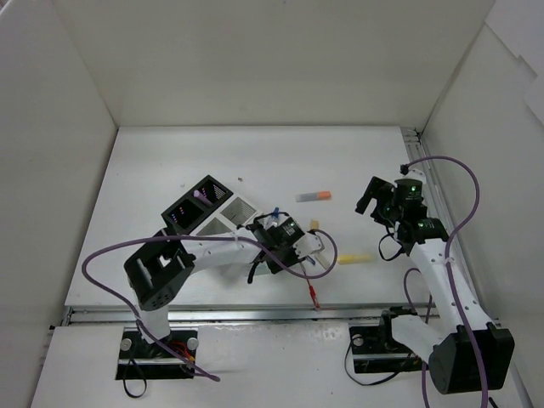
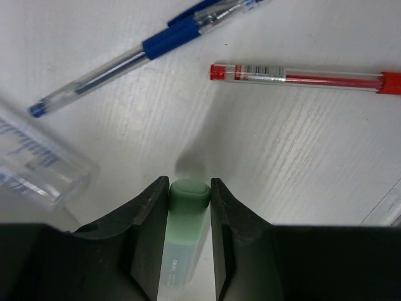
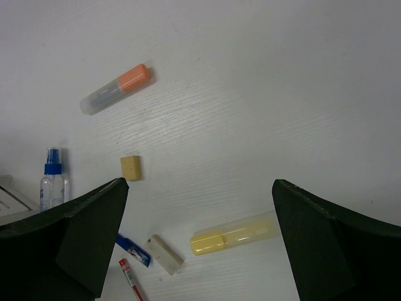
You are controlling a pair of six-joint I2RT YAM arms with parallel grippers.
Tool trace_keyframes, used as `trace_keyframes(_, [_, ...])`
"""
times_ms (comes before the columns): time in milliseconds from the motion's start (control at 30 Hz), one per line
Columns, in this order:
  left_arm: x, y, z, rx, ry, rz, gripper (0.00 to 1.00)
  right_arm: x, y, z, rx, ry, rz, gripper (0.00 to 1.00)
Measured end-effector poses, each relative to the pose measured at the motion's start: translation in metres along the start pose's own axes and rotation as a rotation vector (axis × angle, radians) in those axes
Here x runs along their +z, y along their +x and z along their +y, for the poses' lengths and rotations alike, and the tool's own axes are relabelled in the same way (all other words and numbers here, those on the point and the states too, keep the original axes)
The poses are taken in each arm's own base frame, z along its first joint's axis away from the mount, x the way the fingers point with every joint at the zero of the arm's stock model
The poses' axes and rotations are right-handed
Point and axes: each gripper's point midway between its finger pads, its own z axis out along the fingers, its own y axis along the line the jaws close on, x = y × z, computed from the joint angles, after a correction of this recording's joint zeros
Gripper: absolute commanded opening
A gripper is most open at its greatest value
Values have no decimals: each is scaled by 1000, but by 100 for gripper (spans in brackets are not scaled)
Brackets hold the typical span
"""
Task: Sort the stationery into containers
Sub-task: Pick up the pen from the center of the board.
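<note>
My left gripper (image 2: 190,188) is shut on a green highlighter (image 2: 188,207), both jaws pressed against its cap, low over the table. Just ahead of it lie a blue pen (image 2: 144,50) and a red pen (image 2: 301,78). From above, this gripper (image 1: 285,242) sits right of the white slatted box (image 1: 231,214) and the black box (image 1: 197,206). My right gripper (image 3: 199,188) hangs open and empty above a yellow highlighter (image 3: 233,233), two beige erasers (image 3: 131,167) (image 3: 165,254) and an orange highlighter (image 3: 117,88). A clear blue-capped bottle (image 3: 52,182) lies at the left.
A clear plastic item with blue print (image 2: 37,166) lies left of my left fingers. White walls enclose the table (image 1: 255,153) on three sides. Purple cables loop from both arms over the near edge.
</note>
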Motion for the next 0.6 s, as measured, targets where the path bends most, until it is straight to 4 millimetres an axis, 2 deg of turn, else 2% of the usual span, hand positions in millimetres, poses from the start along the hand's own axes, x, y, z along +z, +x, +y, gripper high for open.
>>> trace_keyframes(67, [-13, -6, 7, 8, -32, -45, 0, -1, 0, 0, 0, -1, -3, 98])
trace_keyframes(133, [-37, -22, 16, 12, -67, -138, 0, -2, 0, 0, 1, -2, -7, 98])
trace_keyframes(267, [-110, -71, 48, 5, -174, -418, 0, -5, -3, 0, 4, -5, -19, 98])
trace_keyframes(367, [-168, -96, 70, -1, -254, -614, 0, -6, -4, 0, 4, -7, -24, 98])
trace_keyframes(467, [-209, -99, 96, -33, -345, -741, 0, -6, -4, 0, 4, -6, -24, 98])
trace_keyframes(600, [-236, -75, 151, -140, -475, -798, 0, -6, -4, 0, 4, -4, -25, 98])
